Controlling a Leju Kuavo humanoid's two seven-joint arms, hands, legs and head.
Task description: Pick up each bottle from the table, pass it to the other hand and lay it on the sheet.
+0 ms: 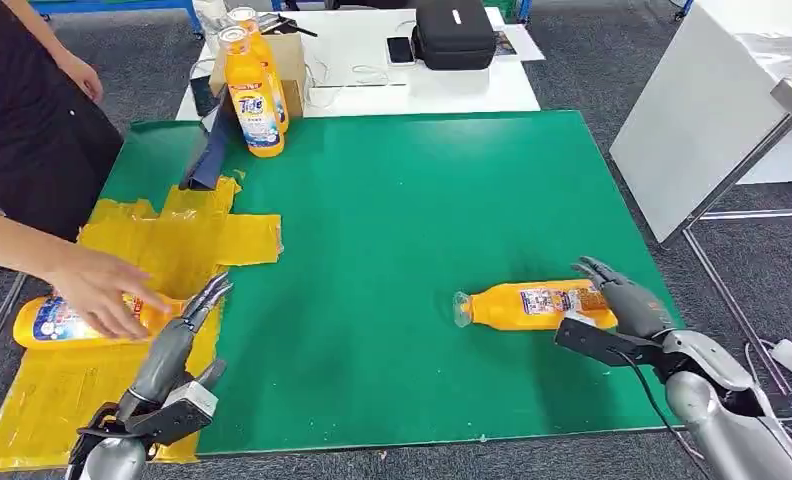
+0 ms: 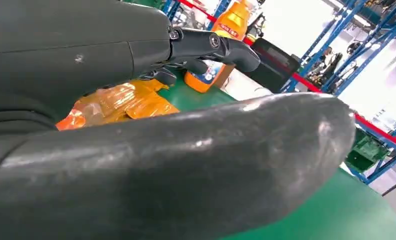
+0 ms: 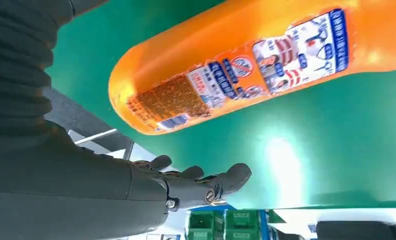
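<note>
From the head view: on the green mat [image 1: 392, 250] lies one bottle [image 1: 532, 305] on its side, near right, cap pointing left. Right hand [image 1: 622, 300] placed just at its base end, fingers spread and holding nothing, maybe touching the bottle, cannot tell for sure. On the near left lies the yellow sheet [image 1: 172, 250], with a second bottle [image 1: 72, 320] lying on it and a person's hand [image 1: 102, 290] resting over this one. Left hand [image 1: 187, 320] stretched out over the sheet edge, just beside the person's hand, fingers straight and apart, empty. At the far left of the mat stand two more bottles [image 1: 255, 95], upright, close together, in front of a box [image 1: 290, 60]. From the left wrist view: left hand [image 2: 151, 115] seen very close, thumb large in front, fingers [image 2: 221, 47] extended with nothing between them; behind, the crumpled sheet [image 2: 116, 102] and one standing bottle [image 2: 221, 45] far away. From the right wrist view: the lying bottle [image 3: 246, 65] seen big, label facing the camera, resting on the mat [image 3: 311, 165]; right hand [image 3: 176, 190] beside its base, fingers [image 3: 231, 177] open and not around it. As a judgement: one bottle already laid down, now the picking of the next one beginning, grasp not yet made. Next move calls for bringing the right hand over the body of the bottle, closing firmly around it, lifting, then carrying toward the middle for the pass to the left hand. Care needed, since a round bottle may roll away when pushed.
</note>
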